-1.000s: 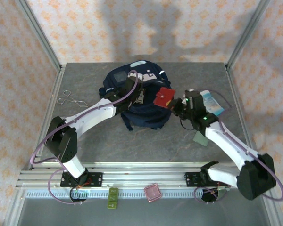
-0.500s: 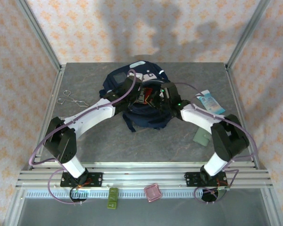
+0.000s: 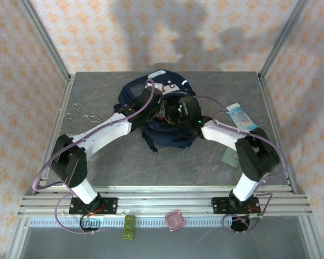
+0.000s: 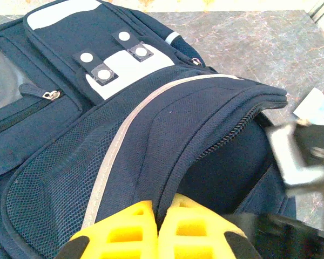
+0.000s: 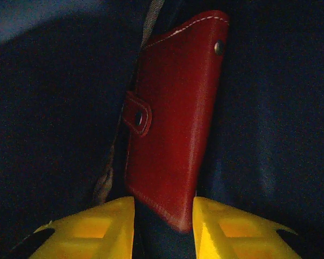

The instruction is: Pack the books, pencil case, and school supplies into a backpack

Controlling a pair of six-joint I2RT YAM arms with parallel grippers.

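Right pincer [image 5: 163,210], bottom of wrist frame: jaws part-spread astride lower corner of red flat squarish snap-tab case [image 5: 170,118]; whether it gripped, could not tell. Case stood upright mid-frame inside large navy blue fabric backpack [image 4: 151,108]. Left pincer [image 4: 161,210] was clamped on flap rim. Best judged: spread fully, withdraw straight.

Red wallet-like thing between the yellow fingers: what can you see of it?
The red case is flat and oblong. It looks like leather, with pale stitching along its edge, a small strap closed by a snap on one side, and a metal stud at a top corner. It stands nearly upright, leaning slightly, inside the dark navy backpack. Its lower corner dips between the parted fingers of the right gripper.
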